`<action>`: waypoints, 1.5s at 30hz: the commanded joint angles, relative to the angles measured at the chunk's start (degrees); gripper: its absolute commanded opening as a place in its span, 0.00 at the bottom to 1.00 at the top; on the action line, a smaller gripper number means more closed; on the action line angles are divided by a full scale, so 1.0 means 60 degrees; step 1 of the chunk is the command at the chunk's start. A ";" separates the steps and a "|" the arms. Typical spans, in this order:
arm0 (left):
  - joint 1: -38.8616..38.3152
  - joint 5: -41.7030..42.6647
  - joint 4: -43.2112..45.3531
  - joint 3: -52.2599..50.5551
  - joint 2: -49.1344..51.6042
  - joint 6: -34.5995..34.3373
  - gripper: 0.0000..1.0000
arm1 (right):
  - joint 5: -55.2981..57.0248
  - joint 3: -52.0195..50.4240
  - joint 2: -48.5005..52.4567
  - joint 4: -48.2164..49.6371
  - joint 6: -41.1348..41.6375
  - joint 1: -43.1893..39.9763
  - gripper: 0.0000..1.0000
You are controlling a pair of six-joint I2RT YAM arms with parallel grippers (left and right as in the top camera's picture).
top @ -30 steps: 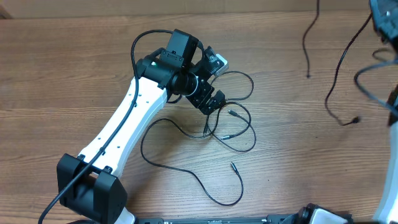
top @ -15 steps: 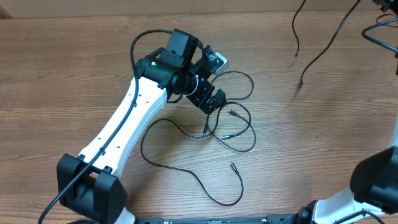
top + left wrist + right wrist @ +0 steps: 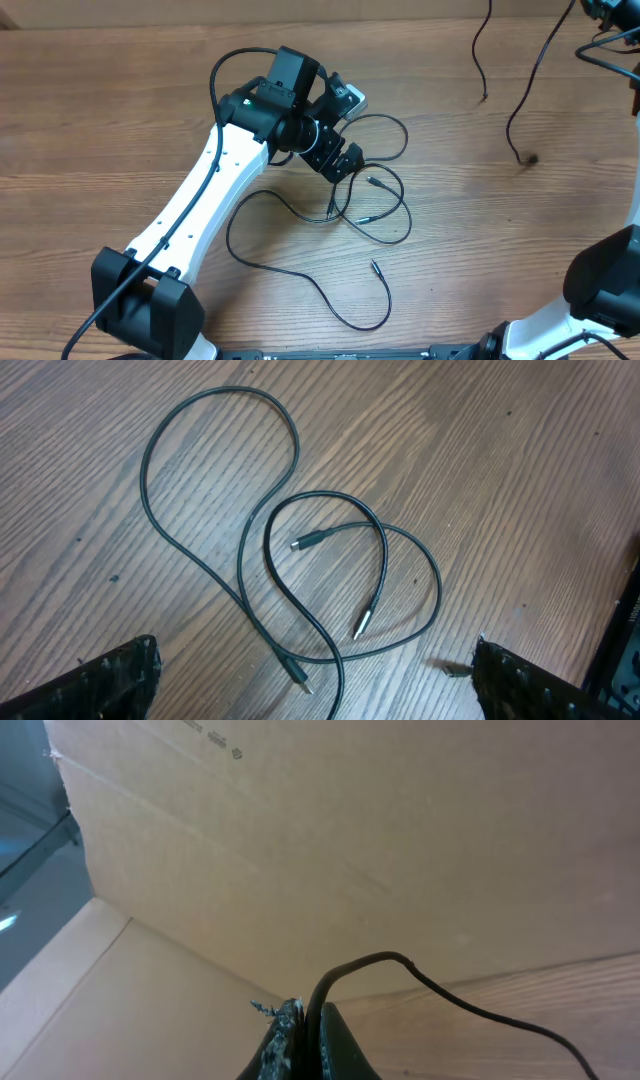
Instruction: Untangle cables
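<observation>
**Item 1, my right jaws:** closed, pinching one thin black cable at the very tips, raised high over the far right corner of the counter. Two lengths hang from the pinch. I cannot tell whether the lower end touches the wood.
Risk: a tip pinch on so thin a cord may let go if the dangling length swings or snags.

**Item 2, my left jaws:** spread wide, holding nothing, poised above the remaining cables.

**Item 3, remaining cables:** loose overlapping loops flat on the counter, plugs free, well apart from the lifted one.
Risk: closing where loops cross would seize two cords together and draw them tighter. A plug could also catch inside a loop.
</observation>
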 commanded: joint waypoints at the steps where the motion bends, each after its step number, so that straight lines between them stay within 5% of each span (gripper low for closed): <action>1: 0.0036 0.0182 0.0007 0.0036 0.0000 -0.0084 1.00 | 0.0204 0.0299 -0.0095 0.0262 -0.0273 0.0321 0.04; 17: 0.0036 0.0186 0.0007 0.0036 0.0000 -0.0084 1.00 | 0.2018 0.0295 -0.0095 0.1778 0.0204 0.2277 0.04; 24: 0.0036 0.0182 0.0007 0.0036 0.0000 -0.0084 1.00 | 0.4812 0.0291 -0.0051 -0.0142 -0.2597 0.1570 0.04; 31: 0.0036 0.0186 0.0007 0.0036 0.0000 -0.0084 1.00 | 0.7384 0.0211 0.0550 -0.1526 -0.3971 0.0812 0.04; 45: 0.0036 0.0186 0.0007 0.0036 0.0000 -0.0084 1.00 | 0.7501 0.0211 0.1803 -0.1512 -0.3956 -0.0922 0.04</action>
